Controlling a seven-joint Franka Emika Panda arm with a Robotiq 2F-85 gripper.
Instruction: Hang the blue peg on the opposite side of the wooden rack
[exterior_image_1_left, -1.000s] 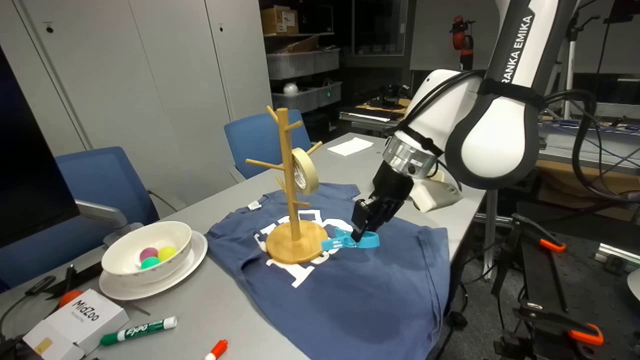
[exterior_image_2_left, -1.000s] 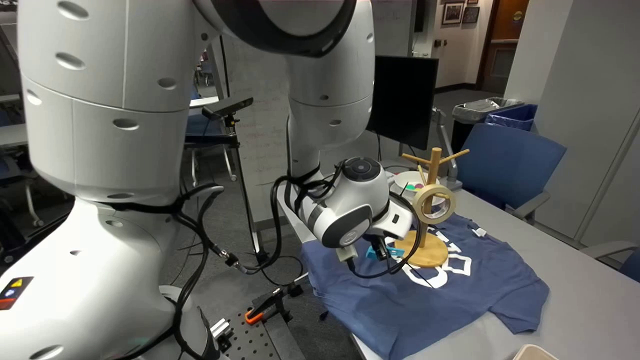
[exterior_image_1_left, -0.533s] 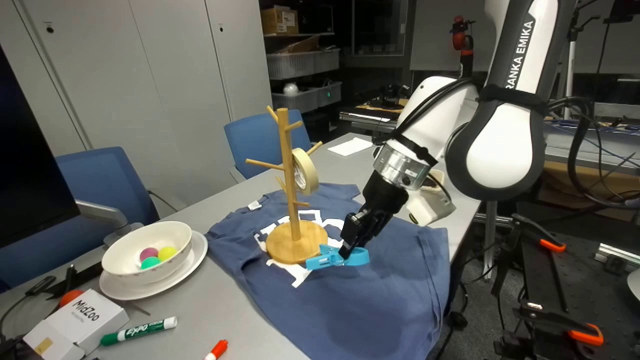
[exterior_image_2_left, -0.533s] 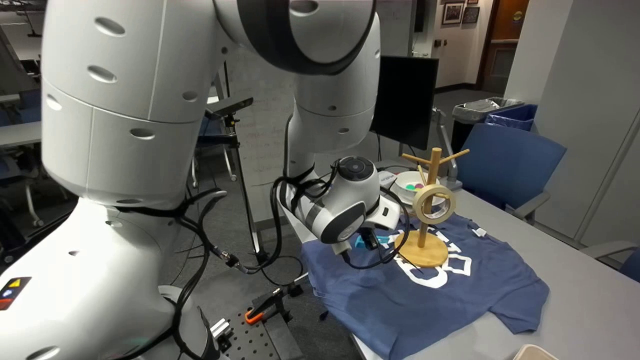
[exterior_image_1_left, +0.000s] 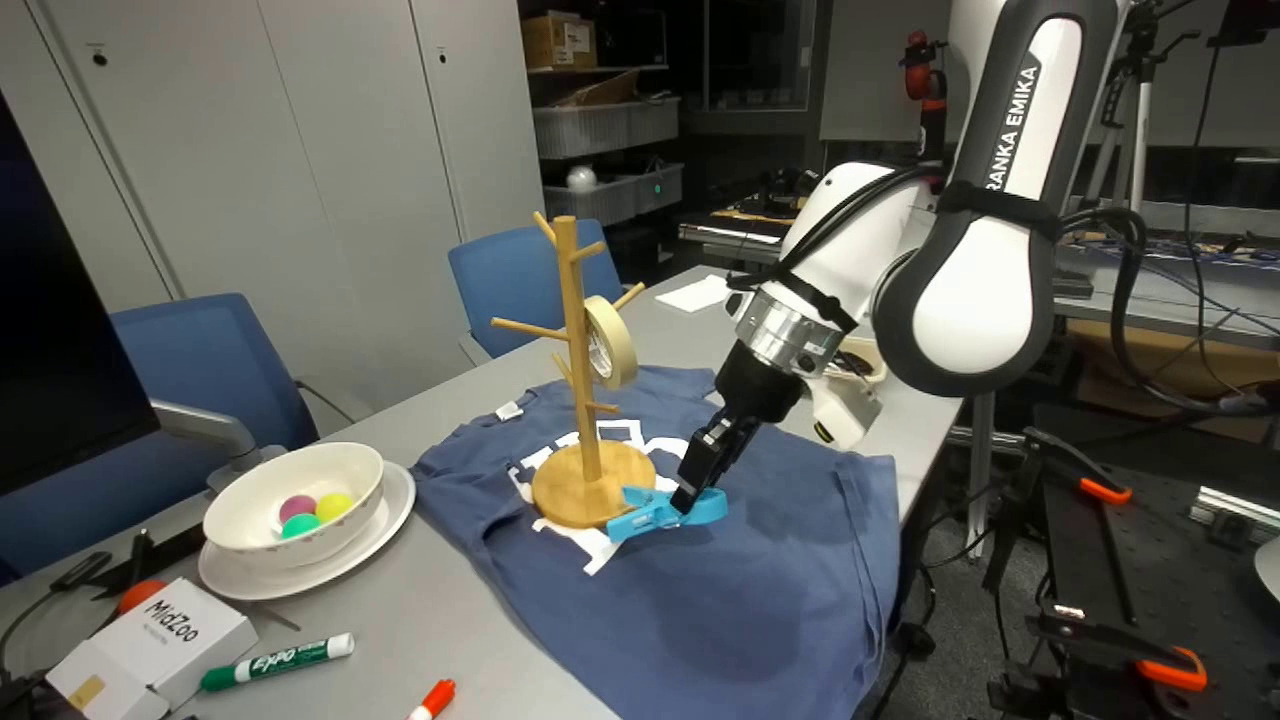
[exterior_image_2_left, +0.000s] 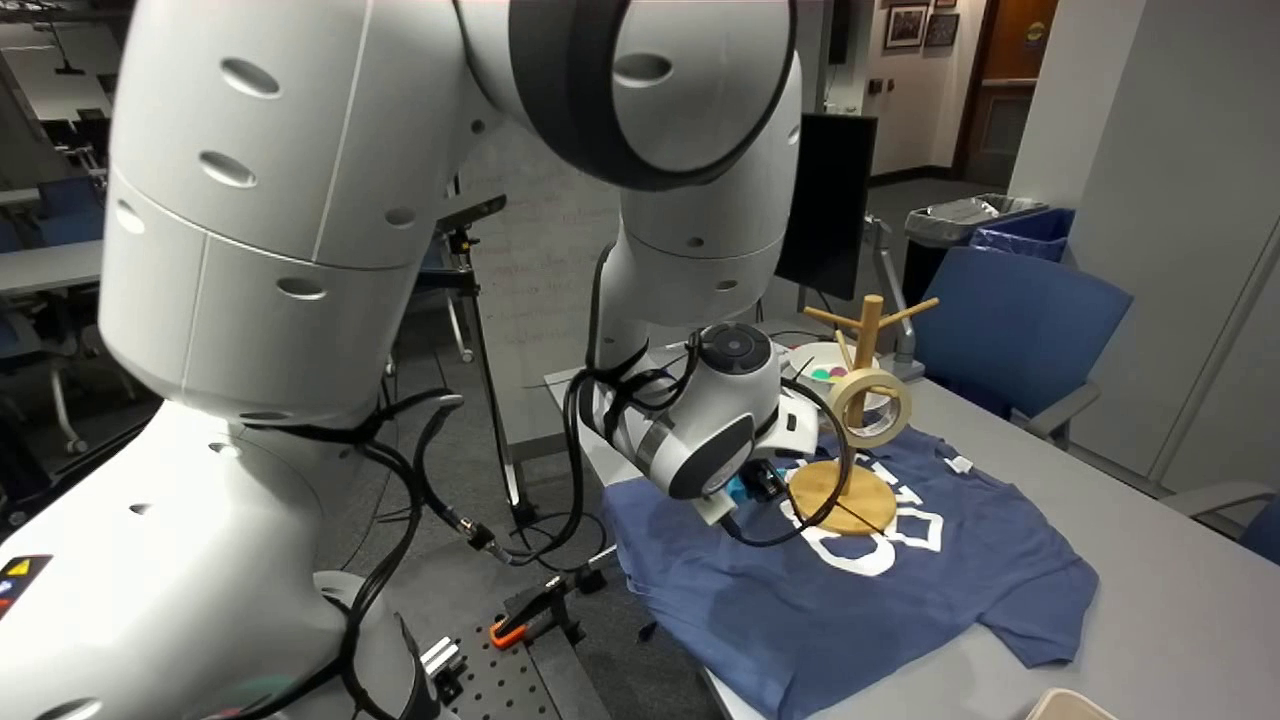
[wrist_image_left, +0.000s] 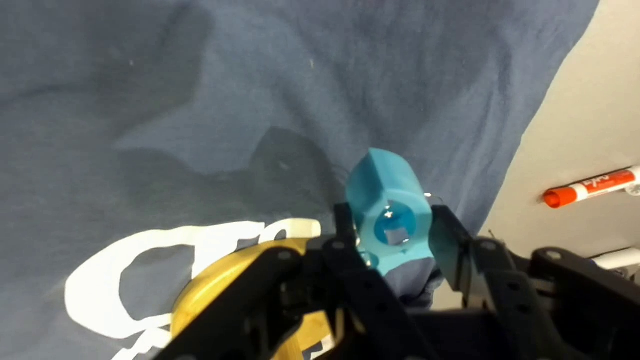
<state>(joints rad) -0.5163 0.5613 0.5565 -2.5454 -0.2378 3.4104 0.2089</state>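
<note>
A blue peg (exterior_image_1_left: 655, 516) held beside the wooden rack (exterior_image_1_left: 578, 365)

In an exterior view, the rack stands upright on a blue shirt (exterior_image_1_left: 740, 610), a tape roll (exterior_image_1_left: 622, 345) hanging on one of its arms. A white bowl (exterior_image_1_left: 240, 500) on a plate (exterior_image_1_left: 398, 505) and a green marker (exterior_image_1_left: 278, 661) are close together on the table (exterior_image_1_left: 470, 610).

In an exterior view, a black cable (exterior_image_2_left: 765, 544) crosses before the rack, and the robot's wrist (exterior_image_2_left: 700, 430) hides most of the peg.

In the wrist view, I see it plainly: the gripper (wrist_image_left: 392, 227) is narrowed on the peg, a finger against each side, near the rack's base.
</note>
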